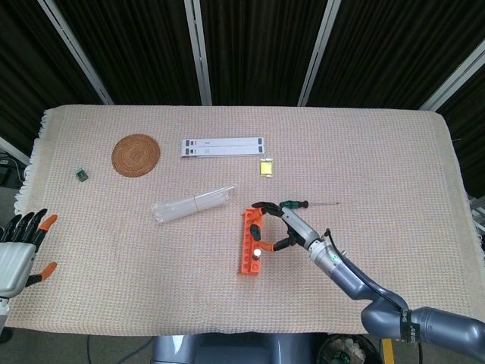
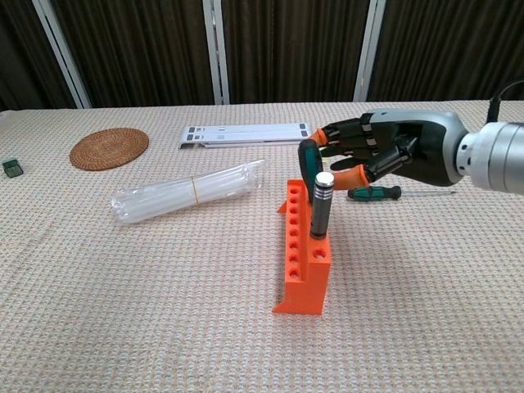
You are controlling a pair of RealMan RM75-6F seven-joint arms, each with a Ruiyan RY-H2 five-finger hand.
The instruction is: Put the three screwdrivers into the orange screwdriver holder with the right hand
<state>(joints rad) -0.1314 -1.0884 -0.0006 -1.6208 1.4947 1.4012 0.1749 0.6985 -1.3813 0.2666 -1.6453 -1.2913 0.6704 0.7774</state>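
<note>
The orange screwdriver holder [image 1: 248, 241] [image 2: 301, 258] stands mid-table. A dark screwdriver with a silver cap [image 2: 319, 206] [image 1: 258, 252] is upright in its near end. Behind it, a green-handled screwdriver [image 2: 308, 164] also stands in the holder. My right hand [image 2: 393, 151] [image 1: 282, 226] hovers just right of that green handle with its fingers spread; the fingertips [image 2: 326, 135] reach its top, the thumb is close beside it. A third screwdriver with a green and black handle [image 2: 374, 193] [image 1: 297, 204] lies flat on the cloth behind the hand. My left hand [image 1: 19, 246] hovers at the table's left edge, holding nothing.
A clear bag of tubes [image 1: 193, 205] [image 2: 190, 193] lies left of the holder. A woven coaster [image 1: 136, 154], two white strips [image 1: 223, 146], a small yellow item [image 1: 266, 167] and a small green object [image 1: 81, 175] sit farther back.
</note>
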